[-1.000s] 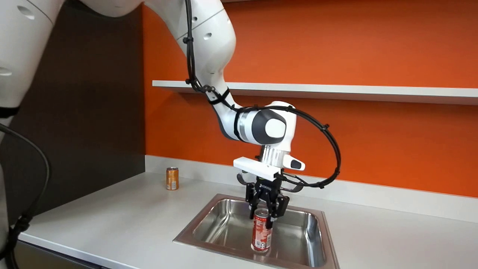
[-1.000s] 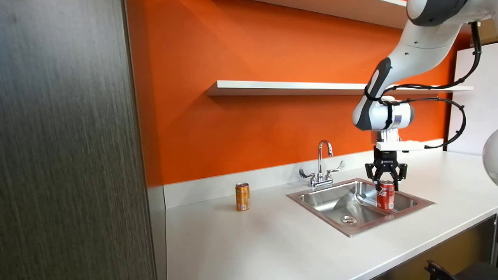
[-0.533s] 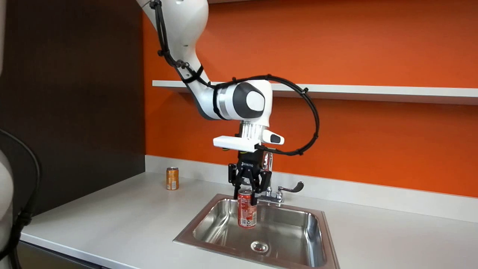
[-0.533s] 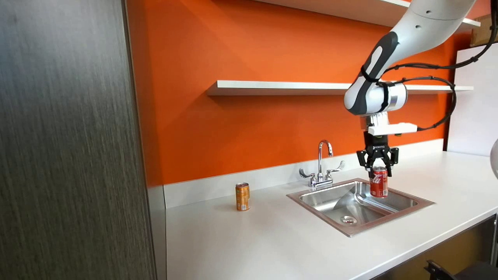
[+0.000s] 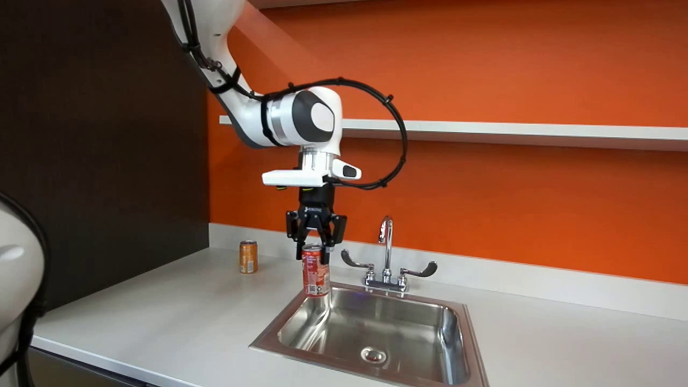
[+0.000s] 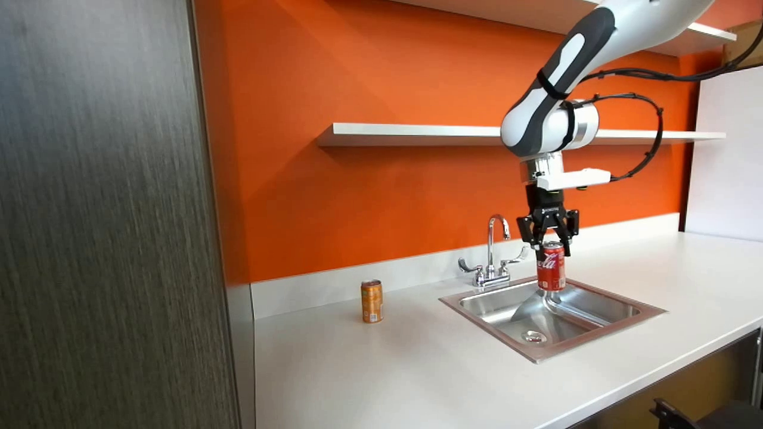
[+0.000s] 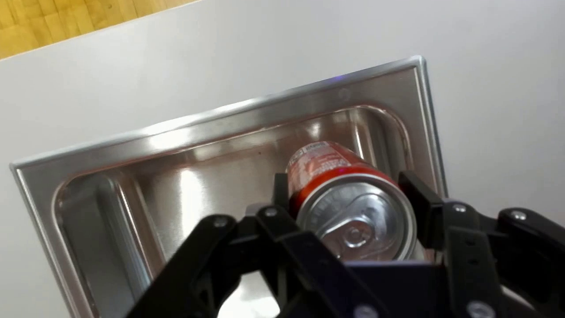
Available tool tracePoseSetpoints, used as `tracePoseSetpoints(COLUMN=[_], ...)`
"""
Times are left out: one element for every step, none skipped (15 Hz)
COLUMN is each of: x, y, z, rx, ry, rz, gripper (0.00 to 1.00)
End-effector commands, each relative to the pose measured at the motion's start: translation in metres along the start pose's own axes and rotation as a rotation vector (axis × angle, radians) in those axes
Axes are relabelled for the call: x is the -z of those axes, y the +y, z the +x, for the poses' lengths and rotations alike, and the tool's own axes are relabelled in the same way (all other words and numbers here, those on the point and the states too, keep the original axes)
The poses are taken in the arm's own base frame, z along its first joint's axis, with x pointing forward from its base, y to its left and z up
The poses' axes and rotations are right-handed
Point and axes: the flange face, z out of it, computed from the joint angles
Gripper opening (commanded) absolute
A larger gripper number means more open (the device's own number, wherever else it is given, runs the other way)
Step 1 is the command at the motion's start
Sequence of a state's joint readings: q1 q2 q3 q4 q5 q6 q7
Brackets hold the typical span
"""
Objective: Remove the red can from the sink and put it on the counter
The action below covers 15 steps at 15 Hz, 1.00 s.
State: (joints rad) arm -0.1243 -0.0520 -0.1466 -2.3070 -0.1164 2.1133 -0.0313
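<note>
The red can is upright and held in the air, with its silvery top up. My gripper is shut on it near the top, one finger on each side. In both exterior views the can hangs above the sink; its bottom lines up with the back left part of the sink rim in an exterior view. In the wrist view the can sits between the black fingers, with the steel basin below it. The pale counter surrounds the sink.
An orange-brown can stands on the counter near the back wall, left of the sink. The chrome faucet with two handles rises behind the sink. A white shelf runs along the orange wall. A dark panel bounds the counter's left end.
The gripper has lifted the red can up from inside the basin and carried it leftward in both exterior views. The faucet and drain have come into view in an exterior view.
</note>
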Motion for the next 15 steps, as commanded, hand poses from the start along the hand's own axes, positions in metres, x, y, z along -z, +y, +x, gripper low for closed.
tracePoseSetpoints(x=[0.016, 0.017, 0.016, 0.016, 0.014, 0.011, 0.008, 0.005, 0.001, -0.001, -0.004, -0.006, -0.01, -0.013, -0.017], y=[-0.041, -0.054, -0.066, -0.078, -0.089, -0.102, -0.112, -0.124, -0.134, -0.142, -0.15, -0.158, -0.164, -0.17, -0.176], z=[-0.017, -0.019, -0.021, -0.023, -0.025, -0.026, -0.027, -0.028, -0.029, -0.031, -0.032, -0.032, -0.031, -0.03, -0.029], rx=[0.071, 0.097, 0.125, 0.149, 0.174, 0.202, 0.225, 0.249, 0.271, 0.29, 0.308, 0.321, 0.336, 0.349, 0.36], ry=[0.007, 0.011, 0.011, 0.011, 0.009, 0.007, 0.003, -0.001, -0.005, -0.006, -0.009, -0.007, -0.006, -0.005, -0.001], rz=[-0.03, -0.033, -0.039, -0.043, -0.047, -0.052, -0.054, -0.054, -0.058, -0.058, -0.062, -0.068, -0.068, -0.067, -0.068], gripper=[0.38, 0.38, 0.38, 0.38, 0.38, 0.38, 0.38, 0.38, 0.38, 0.38, 0.38, 0.38, 0.38, 0.38, 0.38])
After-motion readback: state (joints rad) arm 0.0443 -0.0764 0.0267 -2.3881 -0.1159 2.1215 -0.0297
